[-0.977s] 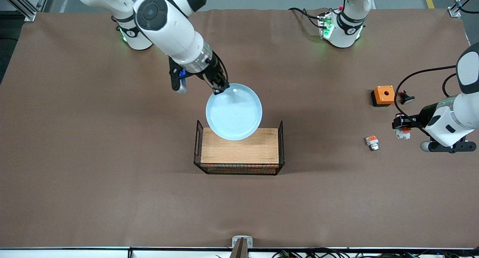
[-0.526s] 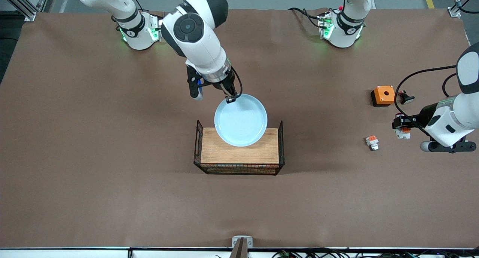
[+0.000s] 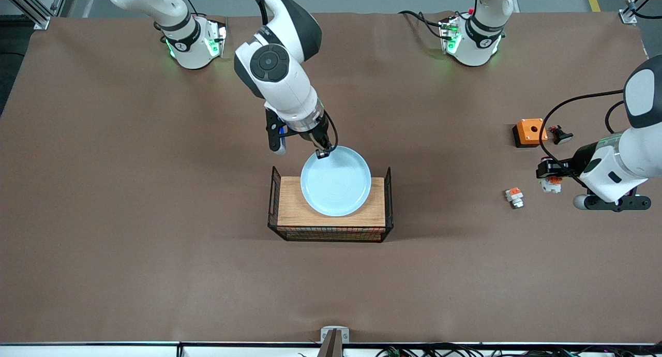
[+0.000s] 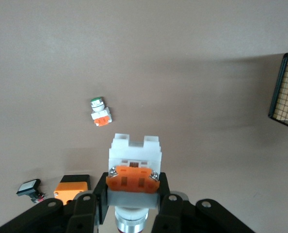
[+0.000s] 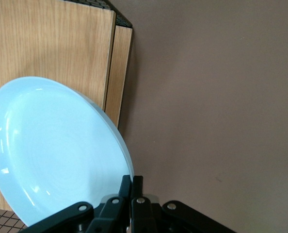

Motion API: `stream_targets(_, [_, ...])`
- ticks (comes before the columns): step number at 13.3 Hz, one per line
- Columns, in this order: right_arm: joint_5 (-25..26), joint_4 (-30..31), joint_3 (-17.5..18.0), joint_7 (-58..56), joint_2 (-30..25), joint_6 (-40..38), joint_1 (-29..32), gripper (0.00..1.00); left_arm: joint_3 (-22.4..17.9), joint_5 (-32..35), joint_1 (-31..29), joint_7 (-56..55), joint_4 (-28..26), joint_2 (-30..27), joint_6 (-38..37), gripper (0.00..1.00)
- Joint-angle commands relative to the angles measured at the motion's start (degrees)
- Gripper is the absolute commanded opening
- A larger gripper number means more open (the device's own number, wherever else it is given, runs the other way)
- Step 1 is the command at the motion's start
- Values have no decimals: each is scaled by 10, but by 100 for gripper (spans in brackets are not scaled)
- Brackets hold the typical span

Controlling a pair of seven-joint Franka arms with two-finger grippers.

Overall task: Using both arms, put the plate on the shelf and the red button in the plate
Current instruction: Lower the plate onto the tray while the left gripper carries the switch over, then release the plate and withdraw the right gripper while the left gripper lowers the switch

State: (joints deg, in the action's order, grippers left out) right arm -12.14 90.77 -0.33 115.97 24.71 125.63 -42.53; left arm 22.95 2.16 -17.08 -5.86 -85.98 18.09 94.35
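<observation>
Holding both parts, neither placed. My right gripper [image 3: 322,153] pinches the plate [image 3: 336,181] rim over the wooden tray [image 3: 289,212]. My left gripper [image 3: 549,174] clamps the red button [image 4: 133,177] above the table's left-arm end.

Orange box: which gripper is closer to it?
Left. The left gripper, shut on the red button, is near the orange box at the left arm's end of the table. The right gripper holds the plate over the wooden tray mid-table.
</observation>
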Motion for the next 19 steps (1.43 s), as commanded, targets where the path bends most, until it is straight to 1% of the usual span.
stream_targets(1, [16,-9,-5,7,16,14,-5,0,24,-1,1,-41,7,-7,-7,0])
stream_targets(3, [31,-11,-5,7,23,15,-3,1,45,-1,1,-77,15,-7,-7,0])
stream_targets(6, [38,-12,-5,3,36,16,4,1,88,-1,2,-150,15,-6,-7,0])
stream_targets(7, [48,-12,-5,1,42,16,6,1,104,0,2,-176,15,-5,-7,0])
stream_targets(9, [59,-12,-5,1,46,33,6,2,132,-1,4,-222,16,0,-7,0])
stream_targets(10, [58,-12,-5,2,46,37,6,3,144,-1,10,-248,18,5,-4,0])
stream_targets(11, [58,-12,-5,2,46,37,6,8,148,-1,21,-273,25,11,-2,0])
stream_targets(13, [53,-13,-5,9,46,37,6,46,148,-1,51,-316,28,18,8,0])
stream_targets(14, [53,-13,-5,10,46,37,6,75,148,-1,66,-344,28,19,21,0])
stream_targets(15, [56,-13,-5,10,46,37,6,100,148,-1,82,-373,28,24,31,0])
stream_targets(17, [55,-17,-6,6,45,30,9,100,148,-1,107,-422,28,33,56,0])
stream_targets(18, [56,-27,-6,6,43,9,9,100,148,-1,122,-450,29,40,76,0])
stream_targets(19, [56,-48,-6,5,40,-28,9,100,148,-1,138,-482,34,47,94,0])
